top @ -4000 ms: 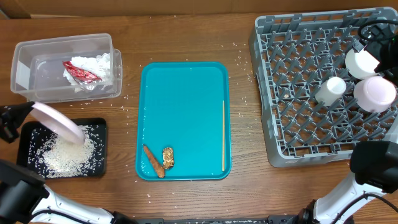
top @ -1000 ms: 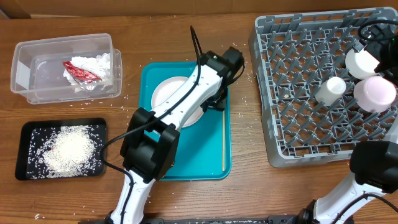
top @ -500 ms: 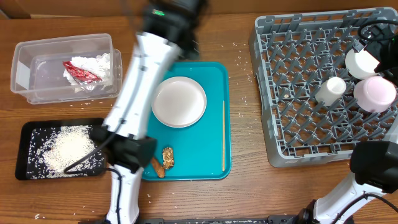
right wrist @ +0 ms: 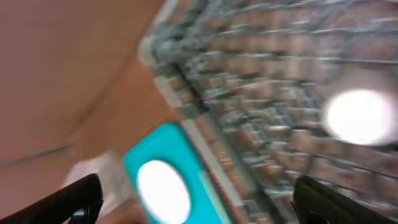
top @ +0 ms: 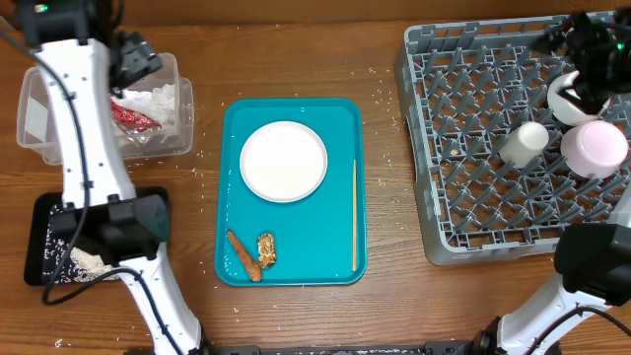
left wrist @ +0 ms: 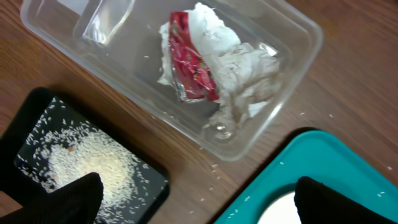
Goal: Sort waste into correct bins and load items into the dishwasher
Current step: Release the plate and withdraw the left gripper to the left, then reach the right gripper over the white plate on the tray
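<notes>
Plate (top: 284, 161) — well apart from both jaws

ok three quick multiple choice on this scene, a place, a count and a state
1. Where does the white plate lie? A. on the teal tray B. in the dish rack C. in the clear tub
2. How many dishes stand in the dish rack? A. one B. three C. five
3. How is the left gripper? A. shut on the napkin B. shut on the plate C. open and empty

Answers: 1 A, the plate sits mid-tray; 2 B, a cup, a pinkish bowl and a white bowl show there; 3 C, its fingers stand wide apart with nothing between.
</notes>
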Motion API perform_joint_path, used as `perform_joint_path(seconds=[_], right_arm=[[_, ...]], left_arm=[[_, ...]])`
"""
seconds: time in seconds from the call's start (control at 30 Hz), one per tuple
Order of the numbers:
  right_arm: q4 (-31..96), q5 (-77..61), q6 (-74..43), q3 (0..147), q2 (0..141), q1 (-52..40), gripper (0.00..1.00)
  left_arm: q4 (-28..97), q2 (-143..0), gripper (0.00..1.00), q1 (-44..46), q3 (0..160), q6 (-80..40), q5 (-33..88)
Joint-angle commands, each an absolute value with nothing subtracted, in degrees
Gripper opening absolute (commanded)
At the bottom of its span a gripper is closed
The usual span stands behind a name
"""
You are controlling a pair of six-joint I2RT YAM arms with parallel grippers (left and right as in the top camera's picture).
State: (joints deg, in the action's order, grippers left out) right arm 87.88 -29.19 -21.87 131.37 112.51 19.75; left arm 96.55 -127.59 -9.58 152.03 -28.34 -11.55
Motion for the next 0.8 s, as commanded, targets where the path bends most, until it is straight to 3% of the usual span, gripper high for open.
perform_joint_path(seconds=[0.0, 0.37, 0.47, 0.73, 0.77], right_arm=[[86.21, -39.33, -22.13, 133.10, 110.17, 13.96, 1.00], [83.13, -9.02, -23.07, 132.22, 116.92, -19.97, 1.00], [82.52, -0.14, -28.47, 132.20, 121.47, -26.50, 1.00], [81.23, 2.50, -30.04, 132.18, 133.36, -33.76, 1.00], [81.12, 2.46, -30.04, 132.18, 134.65, -33.82, 0.95]], left_arm=[[96.82, -127.02, 1.00, -13.19, 152.27, -23.27, -8.08], [96.79, -127.02, 1.00, -16.10, 152.27, -23.29, -8.05], [96.79, -127.02, 1.00, -16.10, 152.27, -23.29, -8.05], [96.79, -127.02, 1.00, -16.10, 152.27, -23.29, -8.05], [96.79, -127.02, 1.00, -16.10, 152.27, -23.29, -8.03]])
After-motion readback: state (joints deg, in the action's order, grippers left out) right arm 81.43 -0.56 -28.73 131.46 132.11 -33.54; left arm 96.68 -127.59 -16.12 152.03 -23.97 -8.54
